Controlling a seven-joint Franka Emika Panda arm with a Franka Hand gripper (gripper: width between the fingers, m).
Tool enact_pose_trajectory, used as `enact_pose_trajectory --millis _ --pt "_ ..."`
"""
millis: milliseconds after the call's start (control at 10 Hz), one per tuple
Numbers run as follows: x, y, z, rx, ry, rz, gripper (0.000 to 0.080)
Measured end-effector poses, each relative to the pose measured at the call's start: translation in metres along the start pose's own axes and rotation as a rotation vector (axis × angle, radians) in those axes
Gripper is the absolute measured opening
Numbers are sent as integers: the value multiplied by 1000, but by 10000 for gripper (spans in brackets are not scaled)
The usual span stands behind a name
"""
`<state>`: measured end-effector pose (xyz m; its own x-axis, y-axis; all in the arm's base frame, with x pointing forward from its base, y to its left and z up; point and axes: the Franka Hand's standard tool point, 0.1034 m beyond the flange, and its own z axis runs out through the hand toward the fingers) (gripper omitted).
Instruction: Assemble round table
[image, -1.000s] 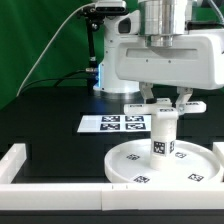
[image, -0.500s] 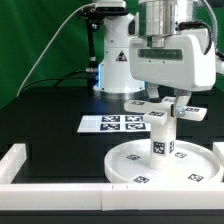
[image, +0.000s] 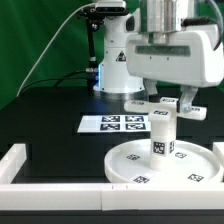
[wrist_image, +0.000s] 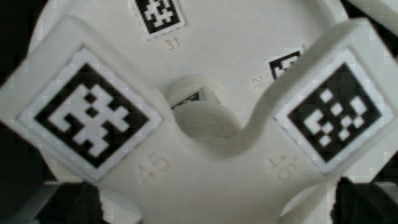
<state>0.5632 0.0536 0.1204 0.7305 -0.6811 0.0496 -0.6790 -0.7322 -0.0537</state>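
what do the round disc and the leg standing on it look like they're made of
The round disc looks like white rigid plastic: smooth, matte, with a moulded raised rim and printed tags. The leg, upright at its centre, seems to be the same white plastic, also tagged. Neither shows grain or metallic shine.

Smooth, matt white plastic is seen on the round disc, the upright leg at its hub and the cross-shaped foot, each bearing printed black-and-white tags.

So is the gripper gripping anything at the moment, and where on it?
No, it is gripping nothing. The gripper hangs over the leg standing on the round disc, beside the cross-shaped foot; no contact shows.
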Motion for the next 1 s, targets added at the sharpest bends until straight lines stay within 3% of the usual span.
enact_pose_trajectory --millis 100,400,600,800,1000 --pt "-2 -3 -1 -13 -16 -134 649" --pt "0 -2 1 -13 -14 -335 649" --pt "12 8 -1 -15 -32 -698 649" --pt "14 8 -1 -17 -10 -949 649" --pt "14 8 -1 -17 -11 -954 649"
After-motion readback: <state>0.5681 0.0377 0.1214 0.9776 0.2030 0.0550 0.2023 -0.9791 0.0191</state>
